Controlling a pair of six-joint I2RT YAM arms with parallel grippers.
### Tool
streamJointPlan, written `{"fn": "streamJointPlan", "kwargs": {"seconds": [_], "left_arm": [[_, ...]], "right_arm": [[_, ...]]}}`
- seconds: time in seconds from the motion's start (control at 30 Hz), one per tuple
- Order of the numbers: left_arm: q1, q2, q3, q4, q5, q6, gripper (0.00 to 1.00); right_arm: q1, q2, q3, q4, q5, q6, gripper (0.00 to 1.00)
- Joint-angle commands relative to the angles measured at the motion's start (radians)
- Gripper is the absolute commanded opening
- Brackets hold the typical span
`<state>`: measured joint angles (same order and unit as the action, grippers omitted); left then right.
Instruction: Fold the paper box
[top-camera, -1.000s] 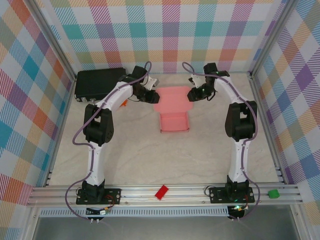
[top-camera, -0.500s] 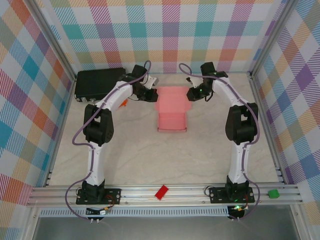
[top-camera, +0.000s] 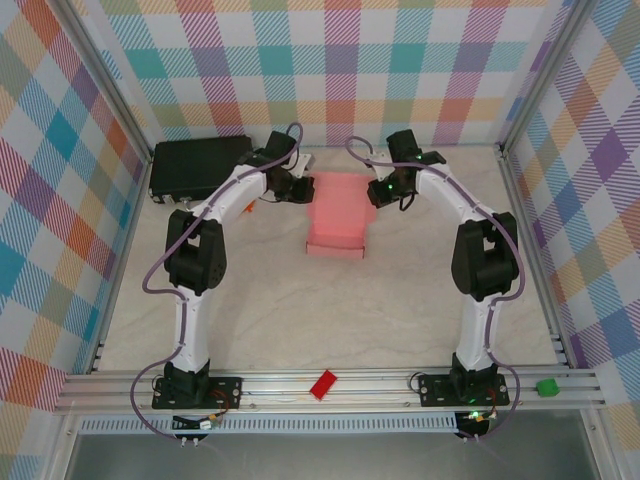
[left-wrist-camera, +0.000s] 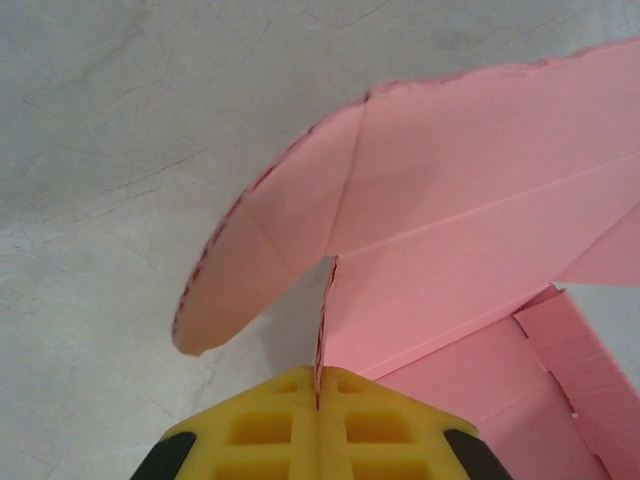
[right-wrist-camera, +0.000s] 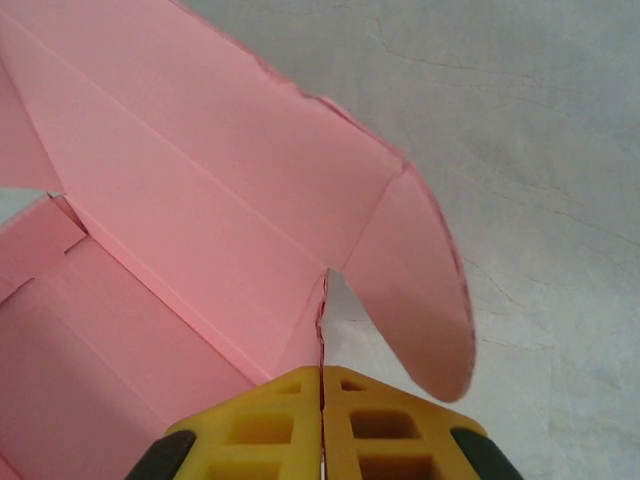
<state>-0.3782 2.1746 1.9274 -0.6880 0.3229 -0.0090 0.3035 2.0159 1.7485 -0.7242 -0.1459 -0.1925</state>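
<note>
Plaid walls (top-camera: 340, 60) on three sides, pale marbled worktop (top-camera: 300, 310). Pink box (top-camera: 335, 215) sits at the far middle of the worktop, half-formed: back panel raised, open tray toward the near side. It lies between the two arms, well apart from the near edge.

Left pincer (top-camera: 296, 187) is at the box's left far corner, right pincer (top-camera: 376, 190) at its right far corner.

Left wrist view: left pincer (left-wrist-camera: 318, 375) has its yellow pads pressed together, clamping the thin edge of a box (left-wrist-camera: 470, 200) side wall. A rounded flap (left-wrist-camera: 250, 270) sticks out to the left, off the worktop.

Right wrist view: right pincer (right-wrist-camera: 322, 372) has its pads closed too, pinching the box (right-wrist-camera: 180, 170) wall edge. A rounded flap (right-wrist-camera: 420, 300) curls out to the right.

Black case (top-camera: 195, 165) at the far left, beside the left arm. Red block (top-camera: 323, 384) on the near rail (top-camera: 400, 385) between the arm bases, green block (top-camera: 546, 387) at the rail's right end.
</note>
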Motion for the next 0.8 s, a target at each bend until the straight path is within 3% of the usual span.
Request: {"fn": "streamJointPlan", "kwargs": {"seconds": [0.0,0.4,0.67,0.77], "left_arm": [[-0.007,-0.061,-0.026,0.047,-0.019,-0.019,0.05],[-0.008,-0.08,-0.047,0.063,0.004,-0.013,0.05],[-0.007,-0.082,-0.051,0.059,0.008,0.007,0.05],[-0.008,-0.084,-0.051,0.058,0.007,0.014,0.05]], "right_arm": [[0.006,-0.026,-0.012,0.009,-0.002,0.014,0.12],[0.006,-0.014,-0.021,0.017,-0.013,0.013,0.17],[0.005,0.0,-0.019,0.027,0.04,0.013,0.37],[0.005,0.003,-0.011,0.028,0.041,0.005,0.36]]}}
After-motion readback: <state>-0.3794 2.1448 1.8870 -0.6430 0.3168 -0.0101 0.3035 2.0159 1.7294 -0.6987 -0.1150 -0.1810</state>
